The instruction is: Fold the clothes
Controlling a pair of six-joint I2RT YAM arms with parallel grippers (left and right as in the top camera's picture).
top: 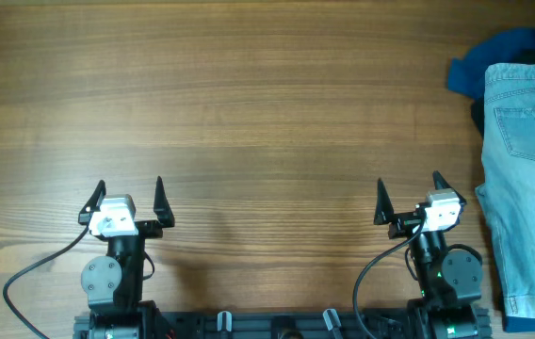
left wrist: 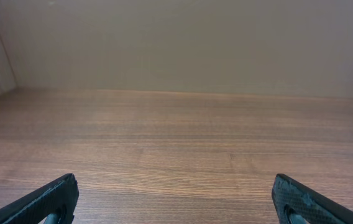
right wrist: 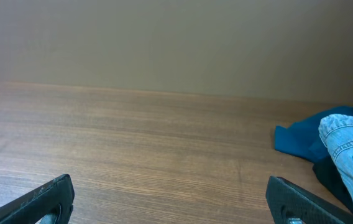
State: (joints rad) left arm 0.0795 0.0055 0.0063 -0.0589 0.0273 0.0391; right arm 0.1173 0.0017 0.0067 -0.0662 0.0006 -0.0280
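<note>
Observation. Both arms sit low at the near edge of the tabletop [top: 267, 104]. The left gripper [top: 128, 193] holds nothing: its fingers [left wrist: 51, 200] are spread wide apart, with only bare wood between and ahead of them. The right gripper [top: 408, 193] is likewise released and empty, fingers [right wrist: 313, 202] parted.

Location of work item. The denim shorts [top: 529, 188] lie at the far right of the tabletop, back pocket up, cuffed hem toward the robot, partly cut off by the picture's edge. The waist end rests against a royal-blue garment [top: 495, 55], with a black garment [top: 477, 115] showing just beside it. The right wrist view shows the shorts [right wrist: 350, 146] ahead and to the right, apart from the fingers.

Assessment. Folding appears not yet begun; the step in hand is the first approach. The shorts are near the right arm and well apart from the left.

Requirement for next move. The right arm likely needs to reach rightward, pinch denim only, clear of the heaped garments, and draw the shorts toward the middle, where both arms can spread them flat.
</note>
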